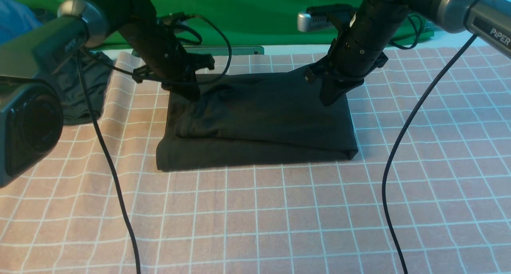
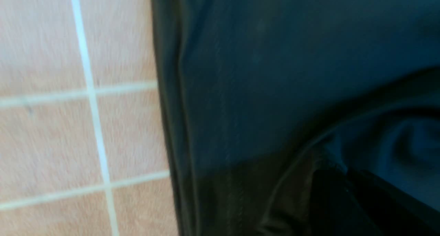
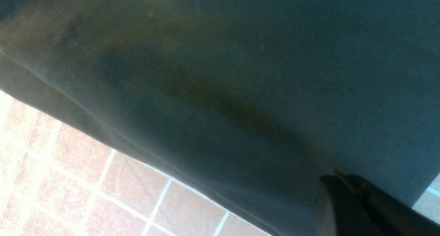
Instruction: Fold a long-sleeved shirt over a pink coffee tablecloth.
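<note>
1. The left arm (image 1: 28,122) looms nearest, cut off by the frame.
2. The pink coffee tablecloth (image 1: 279,218) spreads open in front of the long-sleeved shirt (image 1: 259,118), a folded black rectangle.
3. The left gripper (image 1: 191,91) presses on the shirt's rear left corner; its jaws, dark against the black cloth, are shut.
4. The right gripper (image 1: 330,95) hovers above the shirt's rear right corner; its jaws are also shut.
5. Only the wrist views show the shirt's side edges close up, blurred.

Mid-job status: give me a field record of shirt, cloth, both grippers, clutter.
shirt: long-sleeved shirt, folded into a layered rectangle
surface: pink coffee tablecloth, rippled at left
left gripper: at shirt's far left corner; shut
right gripper: at shirt's far right corner; shut
clutter: dark grey-green garment by tablecloth's far left edge
</note>
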Available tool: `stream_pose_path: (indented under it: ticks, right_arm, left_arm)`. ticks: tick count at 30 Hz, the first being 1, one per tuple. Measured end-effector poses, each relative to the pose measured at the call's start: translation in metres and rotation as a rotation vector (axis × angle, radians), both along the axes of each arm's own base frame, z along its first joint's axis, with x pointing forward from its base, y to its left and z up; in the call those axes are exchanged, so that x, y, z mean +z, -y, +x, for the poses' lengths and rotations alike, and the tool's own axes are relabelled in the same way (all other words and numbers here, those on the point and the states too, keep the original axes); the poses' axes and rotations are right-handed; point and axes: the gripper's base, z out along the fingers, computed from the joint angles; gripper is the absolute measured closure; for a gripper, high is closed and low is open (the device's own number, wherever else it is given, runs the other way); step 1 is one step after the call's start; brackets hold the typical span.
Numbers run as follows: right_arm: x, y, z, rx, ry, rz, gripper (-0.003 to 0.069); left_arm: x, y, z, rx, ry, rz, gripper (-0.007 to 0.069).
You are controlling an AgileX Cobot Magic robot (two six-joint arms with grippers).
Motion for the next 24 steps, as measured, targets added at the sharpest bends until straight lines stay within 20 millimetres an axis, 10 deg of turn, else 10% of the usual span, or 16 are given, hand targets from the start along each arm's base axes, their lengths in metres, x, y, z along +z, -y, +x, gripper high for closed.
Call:
stream_pose_path:
  ticks: [24]
  right_arm:
    - [0.0, 0.0, 0.001, 0.012, 0.016, 0.001, 0.0621]
  left_arm:
    - [0.025, -0.012, 0.018, 0.061, 0.207, 0.117, 0.0597]
